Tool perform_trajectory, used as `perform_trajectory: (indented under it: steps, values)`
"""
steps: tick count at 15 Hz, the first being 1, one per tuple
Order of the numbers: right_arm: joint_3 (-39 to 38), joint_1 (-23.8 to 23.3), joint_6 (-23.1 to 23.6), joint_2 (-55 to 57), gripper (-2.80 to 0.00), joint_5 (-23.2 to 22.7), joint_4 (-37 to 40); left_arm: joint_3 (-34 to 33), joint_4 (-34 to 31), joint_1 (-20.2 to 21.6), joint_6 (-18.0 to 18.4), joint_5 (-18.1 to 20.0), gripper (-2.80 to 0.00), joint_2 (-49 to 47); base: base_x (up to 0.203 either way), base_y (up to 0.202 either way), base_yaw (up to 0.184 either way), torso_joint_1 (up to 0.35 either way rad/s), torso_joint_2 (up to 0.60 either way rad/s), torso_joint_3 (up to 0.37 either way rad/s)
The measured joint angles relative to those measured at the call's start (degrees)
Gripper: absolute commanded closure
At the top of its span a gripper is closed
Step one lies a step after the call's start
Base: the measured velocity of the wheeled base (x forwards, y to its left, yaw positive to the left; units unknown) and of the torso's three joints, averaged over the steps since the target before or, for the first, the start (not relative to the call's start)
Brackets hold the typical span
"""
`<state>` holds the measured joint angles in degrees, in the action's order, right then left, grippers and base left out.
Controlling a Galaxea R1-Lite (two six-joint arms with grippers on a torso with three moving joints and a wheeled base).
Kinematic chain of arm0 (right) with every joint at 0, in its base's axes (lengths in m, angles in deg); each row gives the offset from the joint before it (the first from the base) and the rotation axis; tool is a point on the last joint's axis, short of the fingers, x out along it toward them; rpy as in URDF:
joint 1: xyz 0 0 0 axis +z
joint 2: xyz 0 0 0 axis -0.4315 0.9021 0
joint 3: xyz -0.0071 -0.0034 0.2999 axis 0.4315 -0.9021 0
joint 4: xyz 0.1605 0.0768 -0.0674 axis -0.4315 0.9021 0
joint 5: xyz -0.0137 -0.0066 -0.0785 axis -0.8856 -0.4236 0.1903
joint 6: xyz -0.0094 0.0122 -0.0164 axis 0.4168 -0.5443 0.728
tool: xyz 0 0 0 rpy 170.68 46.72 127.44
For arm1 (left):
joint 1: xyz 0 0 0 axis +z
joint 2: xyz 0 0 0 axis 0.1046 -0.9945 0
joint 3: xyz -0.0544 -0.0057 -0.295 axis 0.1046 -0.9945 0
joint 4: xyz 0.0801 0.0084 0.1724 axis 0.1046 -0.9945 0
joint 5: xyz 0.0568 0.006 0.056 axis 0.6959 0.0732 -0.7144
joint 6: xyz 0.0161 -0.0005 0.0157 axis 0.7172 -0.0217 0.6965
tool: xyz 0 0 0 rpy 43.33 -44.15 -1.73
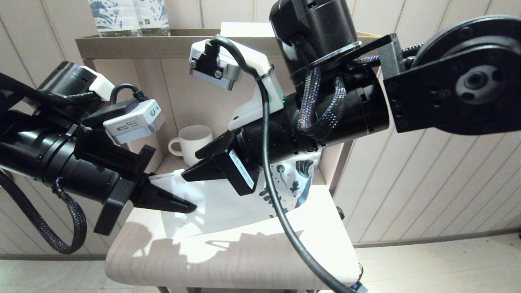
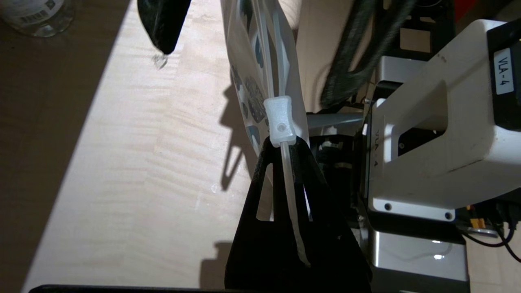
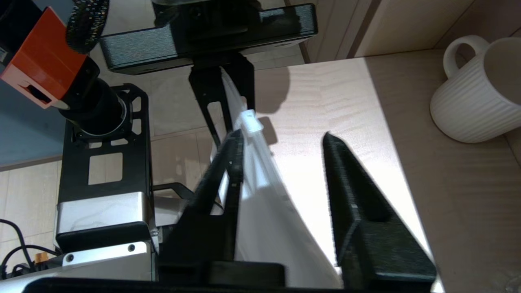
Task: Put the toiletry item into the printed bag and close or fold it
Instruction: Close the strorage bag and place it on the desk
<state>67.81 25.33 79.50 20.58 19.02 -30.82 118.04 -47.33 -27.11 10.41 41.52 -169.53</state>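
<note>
While the left gripper (image 2: 281, 150) stays out of the matter of opening, its jaws are pinched tight on the zip edge of the printed bag (image 1: 228, 203), just behind the small clear slider (image 2: 280, 122), and it holds that end of the bag up off the pale table (image 1: 228, 260). Opposite it, the right gripper (image 3: 281, 150) stands with its fingers (image 3: 346, 179) parted to a middling gap, straddling the top edge of the bag near the slider (image 3: 252, 121); one finger lies against the bag, the other is clear of it. The bag hangs edge-up between the two arms, leaf print toward the far end. No toothbrush can be made out in any view; whether it is already inside cannot be told. Judged from this, the step in hand is closing the zip. To do it well, the right fingers should close squarely on the slider, not the film, then draw straight along the seam while the left grip keeps the edge taut. A white mug (image 1: 195, 142) stands behind, well clear.
</note>
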Motion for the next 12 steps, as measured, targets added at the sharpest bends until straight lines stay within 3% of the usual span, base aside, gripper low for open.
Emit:
perform_trajectory:
  steps: [12]
  values:
    - [0.30, 0.15, -1.21, 1.96, -2.80, -3.81, -2.32, -3.72, 4.02, 0.05, -0.63, 0.53, 0.00, 0.62, 0.000, 0.000, 0.000, 0.000, 0.00, 0.000]
